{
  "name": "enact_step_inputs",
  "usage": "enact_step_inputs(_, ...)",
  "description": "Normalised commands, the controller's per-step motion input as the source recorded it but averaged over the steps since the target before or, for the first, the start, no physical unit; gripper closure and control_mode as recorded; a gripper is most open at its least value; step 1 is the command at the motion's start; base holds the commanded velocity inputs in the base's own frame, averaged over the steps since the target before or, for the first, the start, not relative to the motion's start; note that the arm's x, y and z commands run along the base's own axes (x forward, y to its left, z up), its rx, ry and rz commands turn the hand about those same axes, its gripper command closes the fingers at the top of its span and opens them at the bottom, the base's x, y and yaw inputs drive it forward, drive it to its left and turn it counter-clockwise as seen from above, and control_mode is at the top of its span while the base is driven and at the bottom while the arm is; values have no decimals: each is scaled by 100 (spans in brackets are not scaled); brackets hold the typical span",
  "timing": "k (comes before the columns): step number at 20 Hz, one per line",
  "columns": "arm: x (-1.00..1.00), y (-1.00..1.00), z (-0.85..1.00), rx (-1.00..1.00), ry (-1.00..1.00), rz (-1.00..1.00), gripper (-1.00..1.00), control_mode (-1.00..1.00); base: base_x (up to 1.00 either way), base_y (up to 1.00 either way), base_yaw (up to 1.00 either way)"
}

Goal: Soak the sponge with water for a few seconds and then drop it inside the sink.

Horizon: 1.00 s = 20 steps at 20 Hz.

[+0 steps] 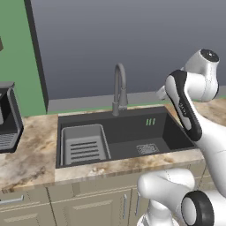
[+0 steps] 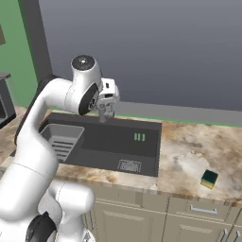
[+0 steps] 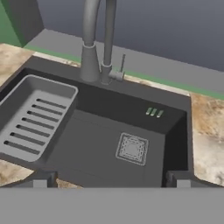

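The sponge [image 2: 209,178], a small yellow block with a dark green top, lies on the marble counter well to the right of the sink [image 2: 108,142]. My gripper [image 2: 105,117] hangs over the sink's front side, far from the sponge. In the hand view my gripper [image 3: 110,180] is open, its fingertips [image 3: 40,180] wide apart with nothing between them. Below it lie the dark basin [image 3: 92,148], the grey slotted rack [image 3: 35,118] and the square drain grate [image 3: 132,148]. The grey gooseneck faucet [image 3: 89,43] rises behind the basin. No water stream is visible.
A dark coffee machine [image 1: 6,117] stands on the counter left of the sink [image 1: 128,134]. The faucet [image 1: 119,88] stands at the sink's back rim. Bare marble counter [image 2: 189,151] stretches between sink and sponge. Cabinet drawers run below the counter front.
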Motion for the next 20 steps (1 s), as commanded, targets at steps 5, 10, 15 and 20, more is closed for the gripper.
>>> enact_step_inputs(5, 0, -6, -1, 0, -19, 13, -100, -100, 0, 0, 0)
enact_step_inputs(10, 10, -8, -4, 0, -9, 13, -100, -100, 0, 0, 0)
enact_step_inputs(15, 13, -9, -5, 0, -11, 12, -100, -100, 0, 0, 0)
enact_step_inputs(20, 15, -8, -2, 0, -12, 8, -100, -100, 0, 0, 0)
